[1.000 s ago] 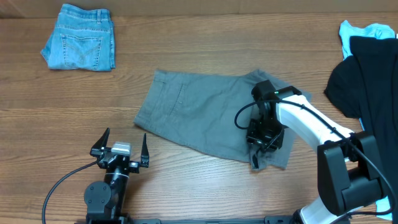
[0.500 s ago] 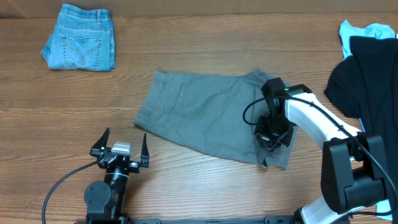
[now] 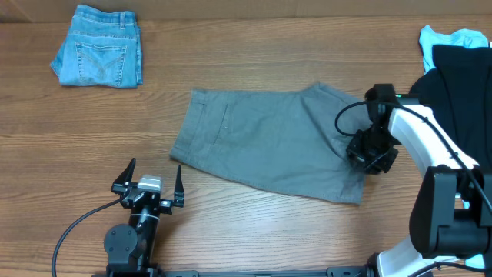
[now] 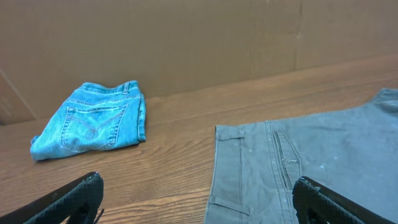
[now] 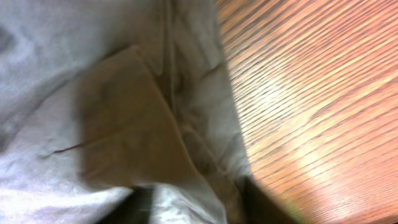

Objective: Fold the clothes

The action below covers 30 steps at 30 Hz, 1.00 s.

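Note:
The grey shorts (image 3: 261, 146) lie spread flat mid-table, waistband to the left. My right gripper (image 3: 370, 154) is at their right edge. In the right wrist view its fingers (image 5: 199, 208) are partly open around a fold of the grey fabric (image 5: 93, 124), though the view is blurred. My left gripper (image 3: 148, 185) is open and empty near the front edge, just in front of the waistband (image 4: 323, 162); its fingers (image 4: 199, 190) are wide apart.
Folded denim shorts (image 3: 98, 55) lie at the back left and also show in the left wrist view (image 4: 90, 124). A black garment (image 3: 453, 85) over a light-blue one (image 3: 461, 37) lies at the right edge. A cardboard wall (image 4: 186, 37) backs the table.
My right gripper has moved right and back across the shorts' leg end. The bunched lower right hem has been drawn out flat. The left arm has not moved.

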Each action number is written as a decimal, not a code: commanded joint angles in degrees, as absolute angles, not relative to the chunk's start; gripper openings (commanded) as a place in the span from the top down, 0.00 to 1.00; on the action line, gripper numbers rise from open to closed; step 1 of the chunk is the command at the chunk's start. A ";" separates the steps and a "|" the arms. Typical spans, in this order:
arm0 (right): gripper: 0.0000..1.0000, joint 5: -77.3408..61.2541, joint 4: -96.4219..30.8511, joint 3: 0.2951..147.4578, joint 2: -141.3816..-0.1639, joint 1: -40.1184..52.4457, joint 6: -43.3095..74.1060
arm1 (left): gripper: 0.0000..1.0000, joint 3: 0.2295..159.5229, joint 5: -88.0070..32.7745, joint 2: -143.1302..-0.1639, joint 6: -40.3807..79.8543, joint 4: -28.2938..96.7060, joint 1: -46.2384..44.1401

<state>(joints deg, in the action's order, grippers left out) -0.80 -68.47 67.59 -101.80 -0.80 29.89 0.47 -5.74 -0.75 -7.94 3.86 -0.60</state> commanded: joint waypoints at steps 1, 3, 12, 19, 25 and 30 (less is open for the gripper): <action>0.05 -0.05 -68.20 68.93 -101.67 -1.15 28.88 | 0.00 0.27 -5.56 -0.43 -8.99 3.99 -0.25; 0.00 -0.03 -68.20 69.56 -101.67 -1.32 28.88 | 0.00 0.27 -5.56 -0.43 -8.99 3.99 -0.25; 0.00 -0.10 -62.61 78.74 -101.69 -7.05 26.00 | 0.00 0.27 -5.56 -0.43 -8.99 3.99 -0.25; 0.01 -1.06 -56.99 78.43 -103.37 -7.68 25.04 | 0.00 0.27 -5.56 -0.43 -8.99 3.99 -0.25; 0.08 -1.52 -52.82 77.17 -105.27 -7.68 25.04 | 0.00 0.27 -5.56 -0.43 -8.99 3.99 -0.25; 0.08 -1.54 -50.41 77.17 -107.70 -7.70 25.04 | 0.00 0.27 -5.56 -0.43 -8.99 3.99 -0.25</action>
